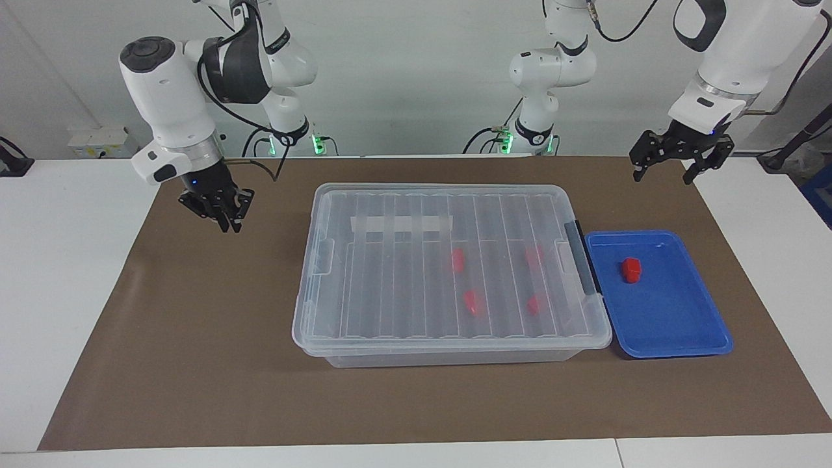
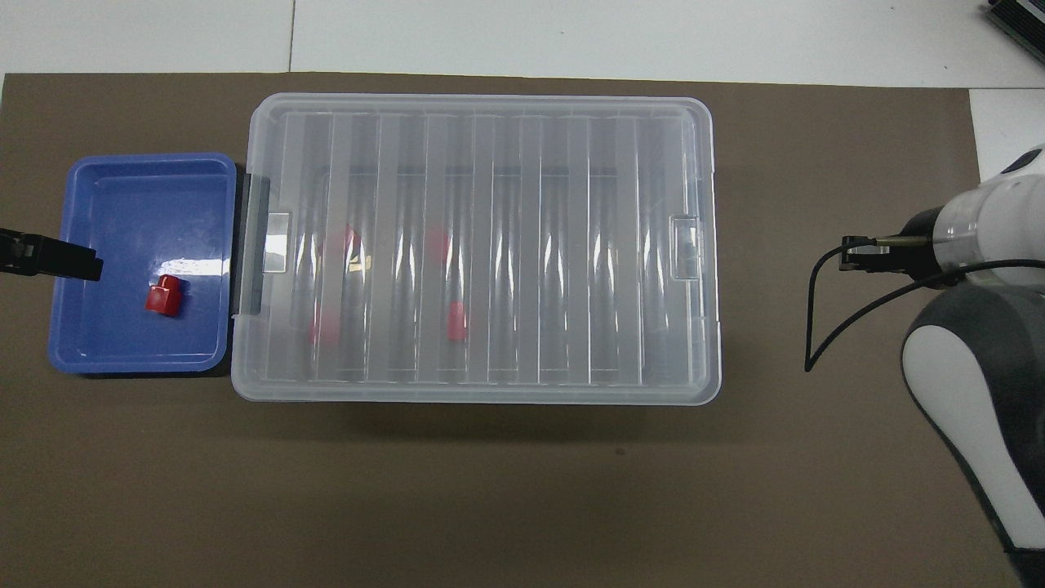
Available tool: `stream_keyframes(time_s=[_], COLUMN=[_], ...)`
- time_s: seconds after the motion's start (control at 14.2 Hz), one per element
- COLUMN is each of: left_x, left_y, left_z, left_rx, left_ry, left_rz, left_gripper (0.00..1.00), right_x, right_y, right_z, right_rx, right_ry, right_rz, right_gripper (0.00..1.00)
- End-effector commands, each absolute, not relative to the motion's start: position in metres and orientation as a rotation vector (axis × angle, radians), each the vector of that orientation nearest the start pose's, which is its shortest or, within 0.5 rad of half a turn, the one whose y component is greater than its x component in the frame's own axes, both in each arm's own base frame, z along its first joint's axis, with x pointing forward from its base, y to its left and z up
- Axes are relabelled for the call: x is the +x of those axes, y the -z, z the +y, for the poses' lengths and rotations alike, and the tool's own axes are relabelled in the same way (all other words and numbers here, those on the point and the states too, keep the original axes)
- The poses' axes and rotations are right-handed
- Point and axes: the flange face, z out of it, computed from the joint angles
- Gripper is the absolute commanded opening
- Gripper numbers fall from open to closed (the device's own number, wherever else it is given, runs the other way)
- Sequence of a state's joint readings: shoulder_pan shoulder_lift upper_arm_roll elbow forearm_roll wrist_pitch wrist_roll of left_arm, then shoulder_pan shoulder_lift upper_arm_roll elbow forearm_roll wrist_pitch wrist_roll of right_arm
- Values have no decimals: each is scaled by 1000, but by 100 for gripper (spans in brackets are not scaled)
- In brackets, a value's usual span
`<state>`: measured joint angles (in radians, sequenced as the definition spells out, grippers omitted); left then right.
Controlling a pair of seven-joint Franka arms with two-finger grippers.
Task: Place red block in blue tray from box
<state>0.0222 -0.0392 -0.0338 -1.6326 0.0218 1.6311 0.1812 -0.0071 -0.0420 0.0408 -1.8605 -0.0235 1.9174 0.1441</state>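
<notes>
The clear box [image 1: 390, 286] stands mid-table with its ribbed lid closed; it also shows in the overhead view [image 2: 555, 245]. Several red blocks show through the lid, among them one [image 1: 458, 260] and another [image 1: 472, 302]. The blue tray [image 1: 669, 318] sits against the box's black-latch end, toward the left arm's end of the table. One red block [image 1: 631, 270] lies in it, also seen from overhead [image 2: 166, 296]. My left gripper [image 1: 669, 170] is open and empty, raised in the air by the tray's outer rim. My right gripper [image 1: 224, 218] hangs over the mat, away from the box.
A brown mat [image 1: 195, 364] covers the table under everything. The box has a black latch [image 1: 580, 260] at the tray end and a white reflection on the lid. The right arm's cable [image 2: 816, 327] loops above the mat.
</notes>
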Motion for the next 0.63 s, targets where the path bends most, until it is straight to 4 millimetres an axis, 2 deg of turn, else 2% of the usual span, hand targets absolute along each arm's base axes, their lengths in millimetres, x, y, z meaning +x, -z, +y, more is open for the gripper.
stream_keyframes(time_s=[0.0,0.07,0.14,0.21,0.56], left_x=[541,541,541,541,541], left_y=[-624,-624,-624,-624,-624], left_z=[0,0,1,1,0], left_rx=[-3085,-3085,-3085,-3085,-3085], left_ry=[42,42,42,42,39], left_rz=[301,301,299,299,301], left_gripper=[100,100,100,100,100], right_x=[570,573,575,573,556], right_y=[-578,-594,-606,-615,-611], right_z=[19,18,18,18,25], right_rx=[-3165,-3164,-3162,-3153,-3158], right_ry=[105,86,60,46,-19], right_rz=[247,270,302,331,320], right_gripper=[50,57,84,99,100])
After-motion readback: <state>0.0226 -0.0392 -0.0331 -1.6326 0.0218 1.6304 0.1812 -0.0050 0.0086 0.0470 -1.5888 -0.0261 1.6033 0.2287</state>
